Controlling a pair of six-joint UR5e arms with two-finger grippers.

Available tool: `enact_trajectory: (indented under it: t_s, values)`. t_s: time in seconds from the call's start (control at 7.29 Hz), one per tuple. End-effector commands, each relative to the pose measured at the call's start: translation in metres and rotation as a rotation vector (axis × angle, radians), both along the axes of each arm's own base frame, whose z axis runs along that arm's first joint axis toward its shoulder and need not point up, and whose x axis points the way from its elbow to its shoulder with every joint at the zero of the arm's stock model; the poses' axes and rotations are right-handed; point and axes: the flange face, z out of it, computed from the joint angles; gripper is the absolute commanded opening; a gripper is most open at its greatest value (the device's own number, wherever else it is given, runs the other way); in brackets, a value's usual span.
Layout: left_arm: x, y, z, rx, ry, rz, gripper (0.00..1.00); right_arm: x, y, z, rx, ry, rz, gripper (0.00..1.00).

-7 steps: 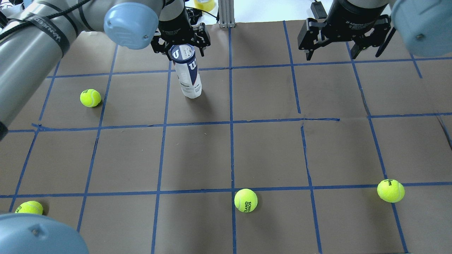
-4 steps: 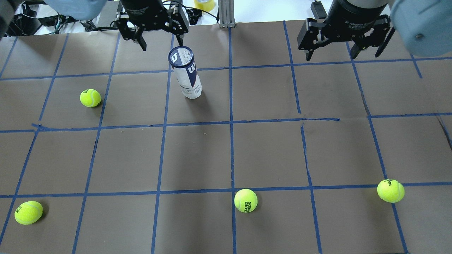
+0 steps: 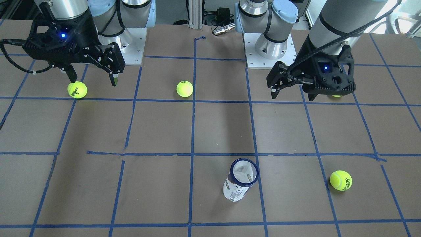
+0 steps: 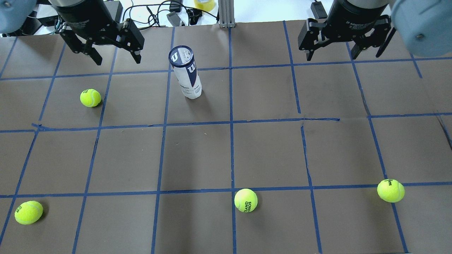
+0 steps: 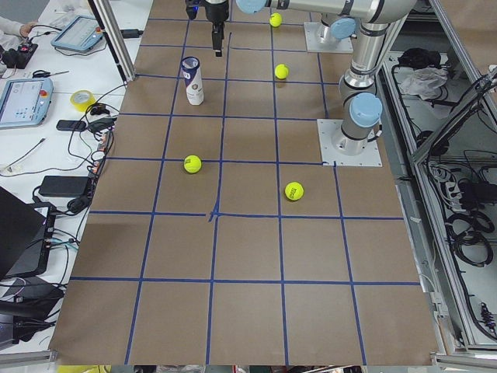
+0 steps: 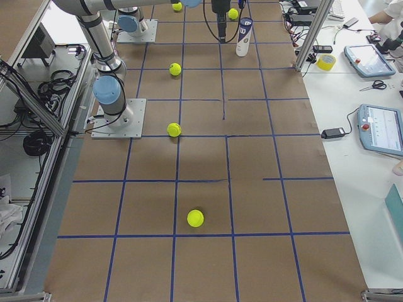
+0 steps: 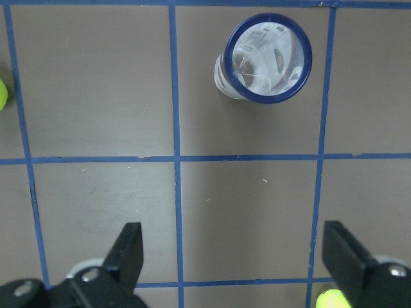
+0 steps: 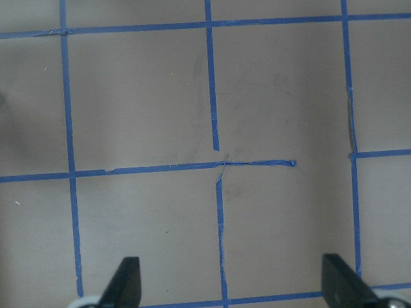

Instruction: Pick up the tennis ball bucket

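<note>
The tennis ball bucket (image 4: pixel 186 74), a clear tube with a white and navy label and a dark blue rim, stands upright on the brown table. It also shows in the front view (image 3: pixel 241 180) and at the top of the left wrist view (image 7: pixel 263 59). My left gripper (image 4: pixel 117 59) is open and empty. It hangs above the table to the left of the bucket, apart from it (image 3: pixel 292 95). My right gripper (image 4: pixel 340 53) is open and empty, high over the far right of the table (image 3: pixel 93 80).
Yellow-green tennis balls lie loose on the table: one left of the bucket (image 4: pixel 90 97), one front left (image 4: pixel 28 212), one front middle (image 4: pixel 245 200), one front right (image 4: pixel 390 190). Blue tape lines grid the table (image 4: pixel 268 155). Cables and a tape roll (image 4: pixel 204 4) lie beyond the far edge.
My left gripper was around the bucket's top a second ago. It has come off it and moved left, open. The bucket stands where it was. The right arm has not moved.
</note>
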Motion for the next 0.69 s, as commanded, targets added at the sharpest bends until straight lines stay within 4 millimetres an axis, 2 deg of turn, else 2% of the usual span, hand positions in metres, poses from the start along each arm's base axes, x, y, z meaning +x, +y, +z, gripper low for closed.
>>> enact_trajectory:
  t_s: [0.0, 0.55]
  values:
    - [0.0092, 0.0201, 0.0101, 0.010, -0.011, 0.009, 1.00, 0.0003, 0.0000, 0.0002, 0.000, -0.002, 0.001, 1.00]
    - [0.0121, 0.0289, 0.0088, 0.014, -0.013, 0.015, 1.00, 0.0004, 0.0001, -0.0006, 0.001, -0.003, -0.001, 1.00]
